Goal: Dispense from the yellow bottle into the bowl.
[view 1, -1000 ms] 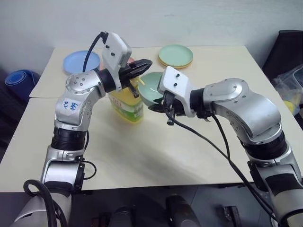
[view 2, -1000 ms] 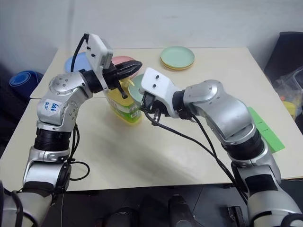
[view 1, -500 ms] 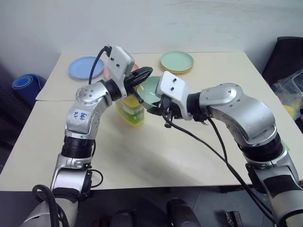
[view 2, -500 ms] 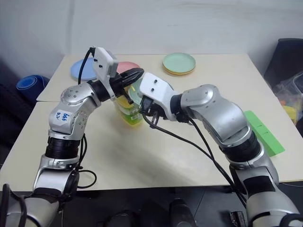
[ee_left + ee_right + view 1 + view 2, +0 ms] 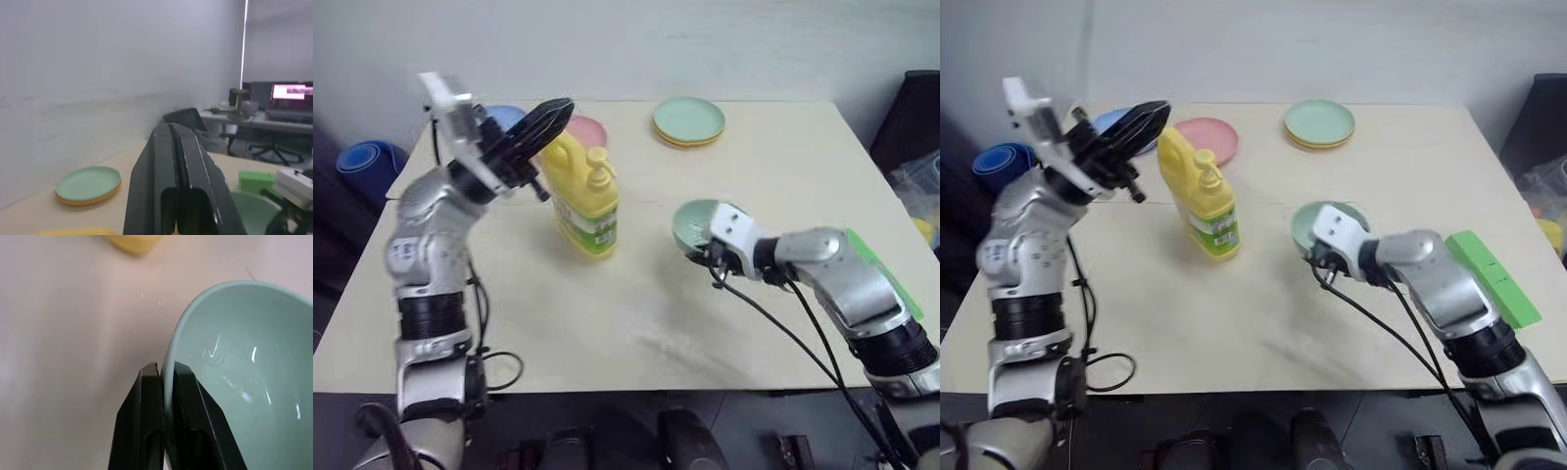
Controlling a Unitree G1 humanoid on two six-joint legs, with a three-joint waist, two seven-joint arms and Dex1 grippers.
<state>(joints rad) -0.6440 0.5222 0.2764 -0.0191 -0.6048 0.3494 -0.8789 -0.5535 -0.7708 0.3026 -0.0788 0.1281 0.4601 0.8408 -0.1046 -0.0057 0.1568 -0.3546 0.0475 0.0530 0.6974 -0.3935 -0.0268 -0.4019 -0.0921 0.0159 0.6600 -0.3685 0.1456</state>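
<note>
Left gripper [image 5: 551, 111]: raised above the table's far left part, fingers pressed together on nothing; a second earlier it hung directly over the pump of the yellow bottle, and it had since drawn away to the left and stood clear of it.
Right gripper [image 5: 166, 377]: clenched on the near rim of the bowl, one finger outside the wall and one inside; earlier it held the bowl up close beside the bottle, and it had since carried it rightward and down.
Yellow bottle [image 5: 582, 196]: upright on the table [image 5: 607, 313], left of centre, handle and pump top uncovered; its place on the table had not changed.
Bowl [image 5: 697, 223]: low over the table's middle, right of the bottle and well apart from it, tilted in the grip; whether its base touched the surface could not be told. A few clear droplets showed on its inner wall in the right wrist view.
Green plate [image 5: 689, 120]: stacked on a yellow one at the far edge, unmoved.
Pink plate [image 5: 1206, 136]: flat behind the bottle, now mostly uncovered by the left arm.
Blue plate [image 5: 1116, 122]: at the far left, partly behind the left gripper.
Green block [image 5: 1491, 277]: at the table's right edge, beside the right arm.
</note>
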